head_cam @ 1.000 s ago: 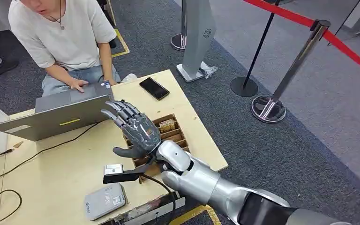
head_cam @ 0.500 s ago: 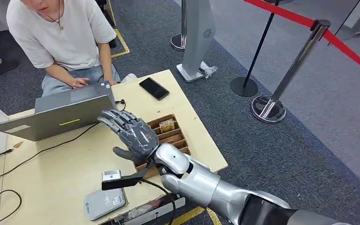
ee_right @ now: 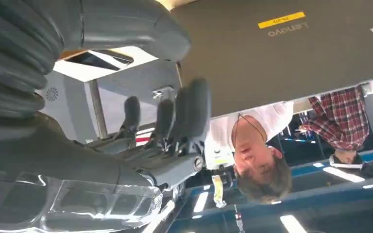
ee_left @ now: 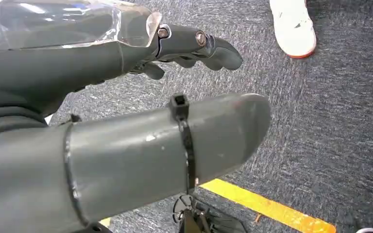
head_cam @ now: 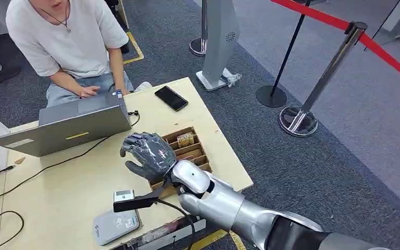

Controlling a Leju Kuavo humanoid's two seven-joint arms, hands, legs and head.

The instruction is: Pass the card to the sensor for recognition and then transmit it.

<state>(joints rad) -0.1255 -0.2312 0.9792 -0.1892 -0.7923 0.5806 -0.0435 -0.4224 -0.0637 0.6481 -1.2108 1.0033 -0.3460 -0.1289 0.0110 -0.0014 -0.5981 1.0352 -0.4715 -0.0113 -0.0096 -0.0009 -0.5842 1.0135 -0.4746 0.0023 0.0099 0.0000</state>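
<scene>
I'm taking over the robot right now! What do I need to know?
Right hand: fingers curled, above the wooden tray on the table; no card seen in it.
Left hand: hangs over the carpet, holds nothing.
Cards: upright in a tray slot beside the right hand.
Sensor: grey pad at the table's near edge, nothing on it.
Done: the hand has reached the tray.
Left: take a card, hold it to the sensor, then pass it on.

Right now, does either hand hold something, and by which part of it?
Nothing is held. The right hand hangs over the wooden tray with its fingers curled in on nothing. The left hand is bare above the carpet.
</scene>
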